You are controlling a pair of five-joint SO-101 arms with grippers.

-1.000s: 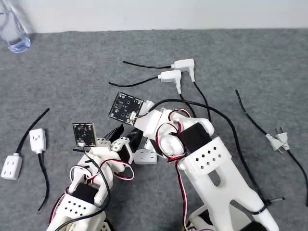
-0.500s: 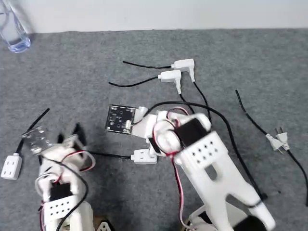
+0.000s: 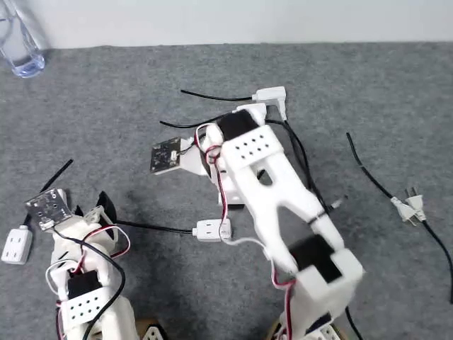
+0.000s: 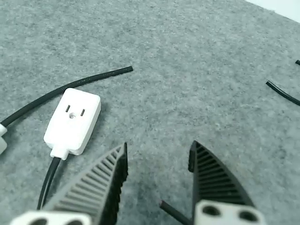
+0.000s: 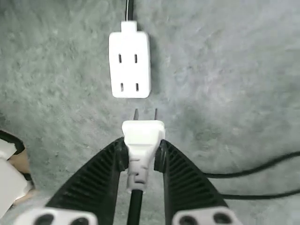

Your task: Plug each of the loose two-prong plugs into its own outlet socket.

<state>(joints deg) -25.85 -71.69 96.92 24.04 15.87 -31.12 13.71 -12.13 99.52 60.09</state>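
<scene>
1. At lower left of the high view, the left arm (image 3: pixel 85 283) is now parked. It was swung there from table centre within the last 1 s. Jaws of the left gripper (image 4: pixel 158 147) are part open w/ nothing between, over the grey mat (image 4: pixel 211 70), just beside the single outlet (image 4: pixel 72 122).
2. Over the same span the right arm (image 3: pixel 262 170) was stretched fwd. Jaws of the right gripper (image 5: pixel 141 143) are clamped on the held plug (image 5: pixel 143 132). Prongs are aimed at the twin outlet (image 5: pixel 130 63) but stop just short.
3. No shift is noted for the centre outlet (image 3: pixel 211 229), taken to be that twin outlet.
4. Judged: insertion is lined up, not yet mated. The left side is freed for the next outlet.
5. Plugs: 4 min. These are the held plug, the upper angled plug (image 3: pixel 270 93), the lower angled plug (image 3: pixel 251 108) and the right-edge plug cluster (image 3: pixel 407 205) (1 or 2, too small to separate).
6. Outlets: 5, incl. the far-left outlet (image 3: pixel 15 244).
7. Arms: 2.
</scene>
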